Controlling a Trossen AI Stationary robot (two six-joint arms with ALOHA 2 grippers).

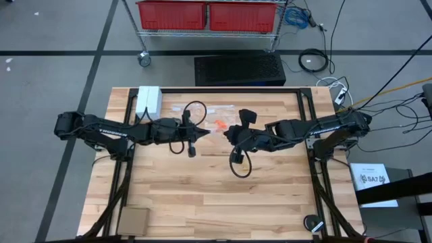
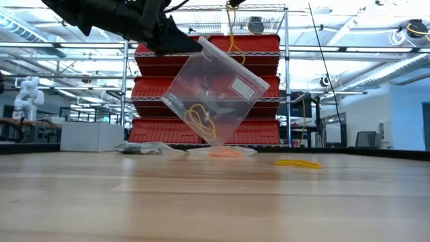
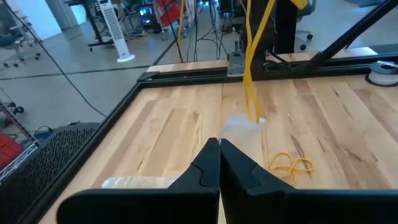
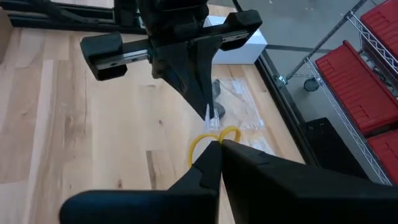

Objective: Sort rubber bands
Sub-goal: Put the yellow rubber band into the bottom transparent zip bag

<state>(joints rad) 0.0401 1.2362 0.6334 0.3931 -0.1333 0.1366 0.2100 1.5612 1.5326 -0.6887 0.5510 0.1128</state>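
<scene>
Two dark arms stretched inward from opposite sides, wrists almost level, meeting near the middle. Left hand (image 1: 192,140) raised off the worktop, fingers (image 3: 208,168) pressed flat together. Right hand (image 1: 233,135) just opposite, pointed at the left, fingers (image 4: 214,158) likewise closed tight.

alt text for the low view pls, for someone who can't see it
A dark gripper reaching in from the upper left holds a clear plastic zip bag tilted in mid-air by its top edge, with a thin yellow rubber band inside. On the wooden table behind it lie small orange bands, yellow bands, and a white box, before red bins.
</scene>
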